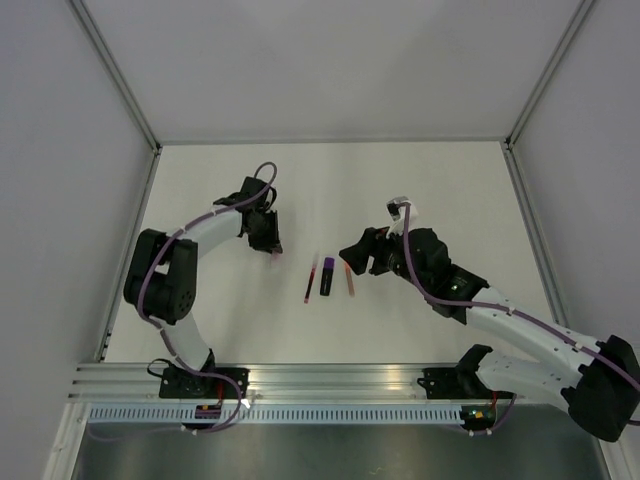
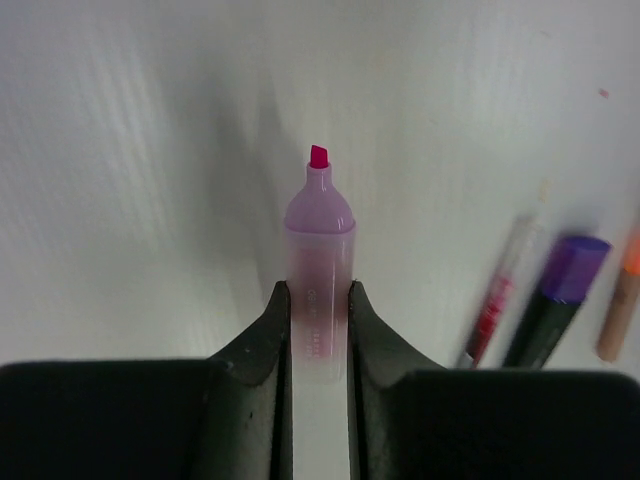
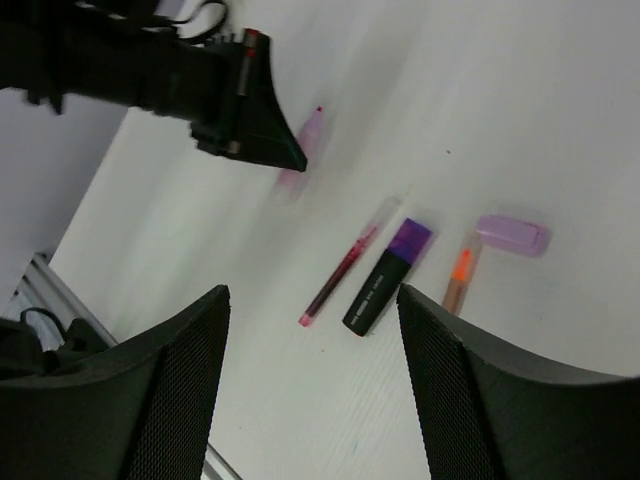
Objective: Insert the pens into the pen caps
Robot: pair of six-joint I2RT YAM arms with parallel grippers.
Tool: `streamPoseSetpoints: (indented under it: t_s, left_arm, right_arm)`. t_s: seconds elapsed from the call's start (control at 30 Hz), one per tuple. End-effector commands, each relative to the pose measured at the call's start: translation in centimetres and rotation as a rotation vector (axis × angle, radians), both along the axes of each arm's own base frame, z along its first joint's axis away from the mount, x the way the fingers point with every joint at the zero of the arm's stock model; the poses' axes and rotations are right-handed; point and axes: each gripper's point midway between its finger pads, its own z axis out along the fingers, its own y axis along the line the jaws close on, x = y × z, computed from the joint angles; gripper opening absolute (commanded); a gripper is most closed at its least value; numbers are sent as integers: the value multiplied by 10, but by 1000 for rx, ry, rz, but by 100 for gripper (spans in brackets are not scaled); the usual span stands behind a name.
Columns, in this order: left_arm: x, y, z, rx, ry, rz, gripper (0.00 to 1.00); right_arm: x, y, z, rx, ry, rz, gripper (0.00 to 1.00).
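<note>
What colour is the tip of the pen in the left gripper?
Magenta; the pen shows best in left wrist view.

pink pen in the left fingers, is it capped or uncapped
Uncapped: the pink pen shows a bare chisel tip, its barrel gripped between the left fingers.

Pink pen (image 2: 320, 260) is uncapped; lilac cap (image 3: 512, 235) lies beside orange pen (image 3: 460, 280).

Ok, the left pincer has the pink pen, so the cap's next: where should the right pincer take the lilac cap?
Across its narrow sides, from straight above: the cap lies flat on its side. One end sits close by the orange pen, so grip toward the other end, probably.
</note>
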Motion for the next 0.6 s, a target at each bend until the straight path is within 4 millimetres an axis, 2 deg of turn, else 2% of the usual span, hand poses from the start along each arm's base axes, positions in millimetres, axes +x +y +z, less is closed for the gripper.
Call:
streamPoseSetpoints:
  t_s: [0.0,0.03,0.07,0.1,0.2,0.3,0.57]
  left_arm:
    - [-3,-73,57,-226,-206,-96,2]
    - [-16,-80,53,-232,-205,-121,2]
    - [-23,-88,56,-249,-222,-147,2]
    - [-37,-106,60,-267,-234,-201,2]
    - [-62,-132,74,-312,-291,-282,2]
    - [-78,-148,88,-378,-325,-321,2]
    - [-99,-164,112,-484,-386,-373,2]
  right_arm:
    - [28,-11,-18,61,81,-205,74]
    - [30,-12,-24,62,96,-225,74]
    - [32,-12,-26,71,101,-239,74]
    - [33,-11,-28,76,107,-241,74]
    - [35,-5,-35,76,128,-223,73]
    - [36,0,-38,84,131,-209,73]
    - [36,-1,-45,93,147,-221,71]
